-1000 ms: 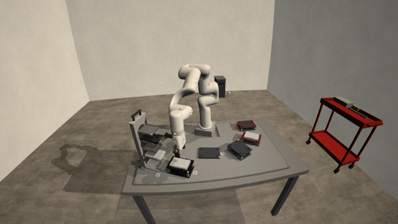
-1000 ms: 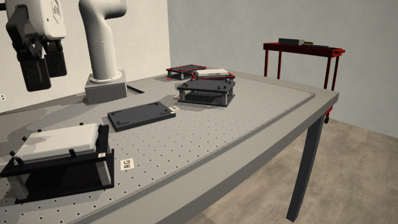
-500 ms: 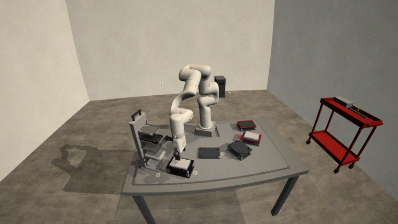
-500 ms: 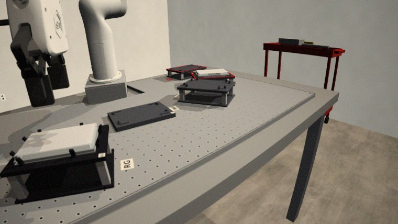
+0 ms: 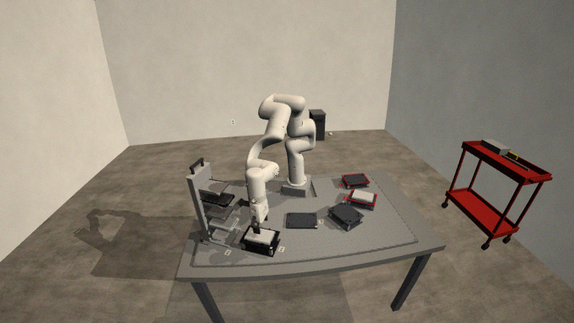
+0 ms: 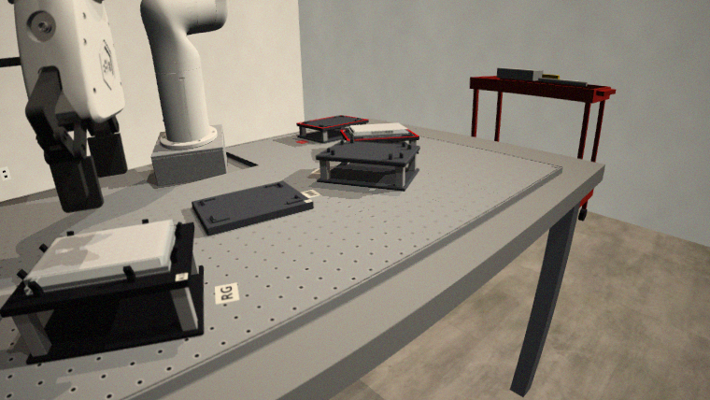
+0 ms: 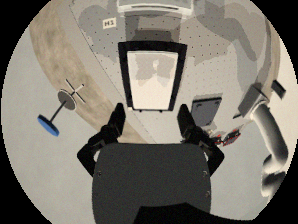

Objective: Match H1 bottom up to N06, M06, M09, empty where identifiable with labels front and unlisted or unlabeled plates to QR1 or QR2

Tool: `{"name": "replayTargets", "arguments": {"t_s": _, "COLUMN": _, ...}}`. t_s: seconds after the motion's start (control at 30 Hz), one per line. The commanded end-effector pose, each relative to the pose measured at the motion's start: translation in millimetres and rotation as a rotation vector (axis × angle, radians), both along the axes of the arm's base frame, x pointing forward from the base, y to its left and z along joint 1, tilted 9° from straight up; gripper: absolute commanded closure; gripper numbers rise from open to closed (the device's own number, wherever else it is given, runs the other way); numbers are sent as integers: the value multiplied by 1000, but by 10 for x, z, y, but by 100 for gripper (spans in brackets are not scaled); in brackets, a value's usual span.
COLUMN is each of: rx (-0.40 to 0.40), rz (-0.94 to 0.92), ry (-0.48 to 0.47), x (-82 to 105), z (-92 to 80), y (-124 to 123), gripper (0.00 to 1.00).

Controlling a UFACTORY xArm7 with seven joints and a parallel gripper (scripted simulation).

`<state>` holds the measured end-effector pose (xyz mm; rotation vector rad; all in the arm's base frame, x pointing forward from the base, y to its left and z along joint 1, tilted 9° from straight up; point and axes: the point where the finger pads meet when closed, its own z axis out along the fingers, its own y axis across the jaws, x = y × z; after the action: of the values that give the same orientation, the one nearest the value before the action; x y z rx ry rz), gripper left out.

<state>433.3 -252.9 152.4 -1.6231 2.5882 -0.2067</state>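
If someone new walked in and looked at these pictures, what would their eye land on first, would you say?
Probably the white arm curling down from its base, its open gripper hovering just above the pale plate on the raised black nest beside the RG label. Next, the red cart standing apart by the grey wall, and the two red-edged nests at the table's far side, one carrying a plate.
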Motion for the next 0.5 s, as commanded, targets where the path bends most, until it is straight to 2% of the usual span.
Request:
{"name": "replayTargets", "arguments": {"t_s": 0.0, "rx": -2, "rz": 0, "ry": -4, "x": 11, "z": 16, "y": -7, "gripper": 0}}
{"name": "replayTargets", "arguments": {"t_s": 0.47, "rx": -2, "rz": 0, "ry": -4, "x": 37, "z": -165, "y": -20, "gripper": 0}}
